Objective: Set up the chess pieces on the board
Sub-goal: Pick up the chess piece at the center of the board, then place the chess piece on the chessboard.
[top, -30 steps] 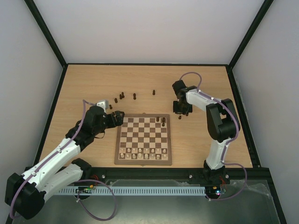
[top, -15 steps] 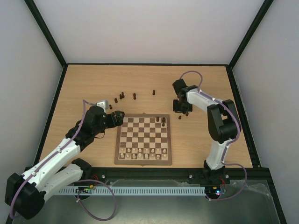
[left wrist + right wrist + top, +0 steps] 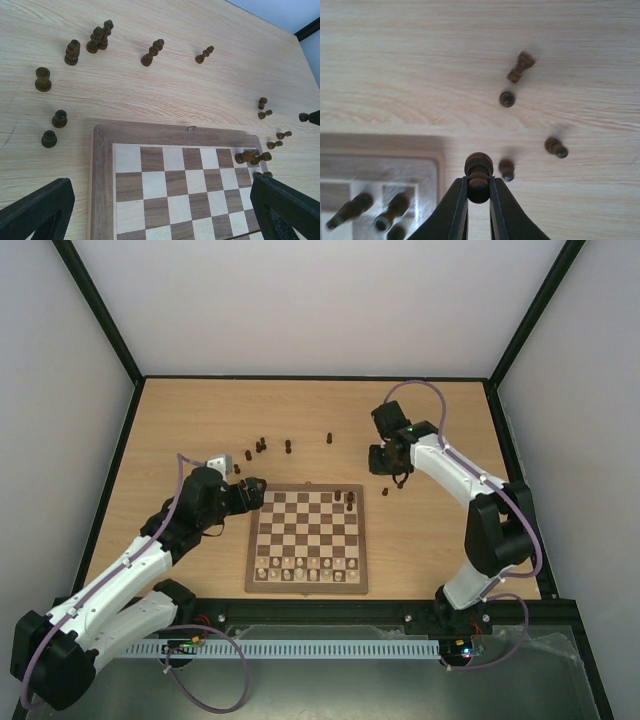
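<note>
The board (image 3: 307,539) lies mid-table, cream chessmen along its near rows and a few dark chess pieces (image 3: 349,500) at its far right corner. More dark pieces (image 3: 260,446) stand loose on the table behind it; they also show in the left wrist view (image 3: 98,39). My right gripper (image 3: 386,462) is shut on a dark pawn (image 3: 479,176) and holds it above the table just off the board's far right corner (image 3: 420,155). Loose dark pieces (image 3: 507,98) lie below it. My left gripper (image 3: 252,488) is open and empty over the board's far left corner (image 3: 102,137).
The light wood tabletop (image 3: 180,420) is bounded by black frame rails (image 3: 310,377). A small latch (image 3: 191,128) sits on the board's far edge.
My right arm has risen and stretched out with the dark pawn held in the gripper. The left arm has not moved.
</note>
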Motion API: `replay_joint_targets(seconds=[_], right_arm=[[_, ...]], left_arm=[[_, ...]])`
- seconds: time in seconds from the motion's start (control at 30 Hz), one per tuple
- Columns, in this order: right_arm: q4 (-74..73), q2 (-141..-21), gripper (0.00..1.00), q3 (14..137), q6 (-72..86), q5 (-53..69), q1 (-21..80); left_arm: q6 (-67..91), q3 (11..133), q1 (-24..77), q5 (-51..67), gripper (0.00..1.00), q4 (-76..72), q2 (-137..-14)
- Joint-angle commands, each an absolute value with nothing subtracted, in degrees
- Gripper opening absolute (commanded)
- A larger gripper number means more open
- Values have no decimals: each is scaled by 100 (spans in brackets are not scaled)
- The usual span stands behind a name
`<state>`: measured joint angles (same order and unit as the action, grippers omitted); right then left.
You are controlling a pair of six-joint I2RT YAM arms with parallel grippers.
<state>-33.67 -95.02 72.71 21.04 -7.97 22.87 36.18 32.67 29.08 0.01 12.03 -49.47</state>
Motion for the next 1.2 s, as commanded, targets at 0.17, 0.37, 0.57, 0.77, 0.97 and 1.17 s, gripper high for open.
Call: replay_joint_targets(seconds=[0.17, 0.37, 0.57, 0.77, 0.97, 1.17], right_arm=[[-4201, -8901, 13, 7213, 2244, -697, 3163], [-4422, -8605, 14, 7189, 2358, -646, 3647], [-4391, -8589, 15, 6963, 2541, -629, 4182], [-4355, -8833, 16, 6985, 2641, -687, 4527], [-4249, -9197, 16, 6987, 2632, -755, 4621], [-4247, -9530, 16, 7112, 2611, -863, 4639]], left_arm=[[3631, 3255, 2936, 14, 100, 1149, -4924], [3646, 3257, 2936, 9, 100, 1143, -4937], [3654, 3269, 2944, 0, 100, 1130, -4933], [3673, 3232, 2941, 7, 100, 1120, -4912], [3677, 3216, 2941, 0, 99, 1142, -4897], [3681, 3234, 2943, -24, 100, 1158, -4894]])
